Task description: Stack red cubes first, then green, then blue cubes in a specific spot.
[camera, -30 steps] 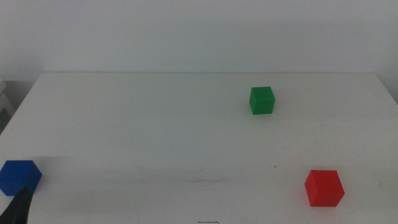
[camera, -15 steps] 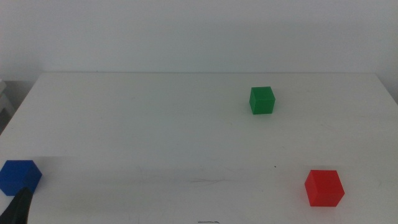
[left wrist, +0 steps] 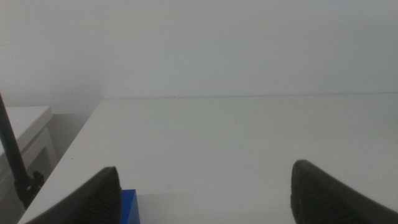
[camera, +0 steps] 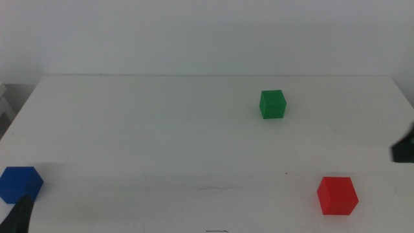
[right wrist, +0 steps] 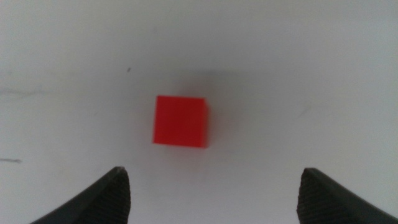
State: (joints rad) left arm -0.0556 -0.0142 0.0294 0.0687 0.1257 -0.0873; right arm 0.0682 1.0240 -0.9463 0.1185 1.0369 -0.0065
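Note:
The red cube (camera: 337, 195) sits on the white table at the front right; it also shows in the right wrist view (right wrist: 180, 121). My right gripper (right wrist: 214, 190) is open above it, the cube lying just beyond the jaws; the arm shows at the right edge of the middle view (camera: 404, 149). The green cube (camera: 272, 103) stands farther back, right of centre. The blue cube (camera: 19, 184) sits at the front left; it also shows in the left wrist view (left wrist: 129, 207). My left gripper (left wrist: 205, 199) waits open at the front left, beside the blue cube.
The white table (camera: 162, 129) ends at a white wall at the back. A white piece of furniture (left wrist: 22, 134) stands off the table's left side.
The right arm has come into the middle view at the right edge. The cubes and the left gripper have not moved.

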